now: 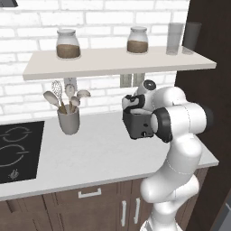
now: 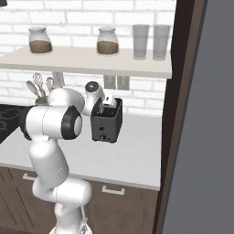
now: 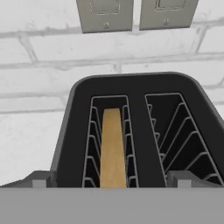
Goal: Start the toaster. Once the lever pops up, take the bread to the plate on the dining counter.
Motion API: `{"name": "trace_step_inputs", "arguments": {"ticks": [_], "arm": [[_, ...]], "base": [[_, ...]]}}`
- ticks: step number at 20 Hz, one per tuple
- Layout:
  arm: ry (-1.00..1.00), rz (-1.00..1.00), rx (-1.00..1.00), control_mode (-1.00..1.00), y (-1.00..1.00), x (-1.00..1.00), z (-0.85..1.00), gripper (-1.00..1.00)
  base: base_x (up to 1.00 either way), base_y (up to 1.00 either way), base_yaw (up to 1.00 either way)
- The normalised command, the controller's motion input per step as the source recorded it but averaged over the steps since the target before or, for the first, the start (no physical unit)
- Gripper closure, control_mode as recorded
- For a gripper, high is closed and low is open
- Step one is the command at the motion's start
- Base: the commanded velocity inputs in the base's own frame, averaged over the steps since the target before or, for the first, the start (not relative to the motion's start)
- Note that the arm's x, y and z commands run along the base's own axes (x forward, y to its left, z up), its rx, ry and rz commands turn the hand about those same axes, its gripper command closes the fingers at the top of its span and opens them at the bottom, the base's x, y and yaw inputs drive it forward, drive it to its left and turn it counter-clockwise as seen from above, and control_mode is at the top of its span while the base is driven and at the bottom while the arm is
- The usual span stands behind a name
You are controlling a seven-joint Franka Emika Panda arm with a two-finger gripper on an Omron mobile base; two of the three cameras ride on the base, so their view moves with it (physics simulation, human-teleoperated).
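The black toaster (image 1: 136, 128) (image 2: 107, 124) stands on the white wall counter (image 1: 99, 153) against the brick wall. From above, the toaster (image 3: 138, 89) shows two wire-lined slots. The golden-brown bread (image 3: 112, 146) sits upright in the left slot, and the right slot is empty. My gripper (image 1: 133, 104) (image 2: 107, 102) (image 3: 111, 181) hovers just above the toaster's top, pointing down, open, with one fingertip (image 3: 41, 179) at each side of the toaster's near end and nothing held. The plate and the dining counter are out of view.
A grey utensil cup (image 1: 68, 120) stands left of the toaster, and a black cooktop (image 1: 18, 151) lies further left. A shelf (image 1: 117, 61) with jars and glasses hangs overhead. Two wall outlets (image 3: 105, 15) sit behind the toaster. A tall dark cabinet (image 2: 183, 114) bounds the counter's right end.
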Motion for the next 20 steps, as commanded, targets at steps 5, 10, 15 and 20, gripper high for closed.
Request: {"name": "trace_step_inputs", "arguments": {"ticks": [5, 10, 15, 20], "arm": [[0.0, 0.01, 0.0, -1.0, 0.0, 0.0, -0.05, 1.0], [0.0, 0.0, 0.0, -1.0, 0.0, 0.01, -0.08, 1.0], [0.0, 0.0, 0.0, -1.0, 0.0, 0.0, -0.02, 1.0], [0.0, 0.0, 0.0, -1.0, 0.0, 0.0, 0.0, 1.0]], "base": [[0.0, 0.0, 0.0], [0.0, 0.0, 0.0], [0.0, 0.0, 0.0], [0.0, 0.0, 0.0]]}}
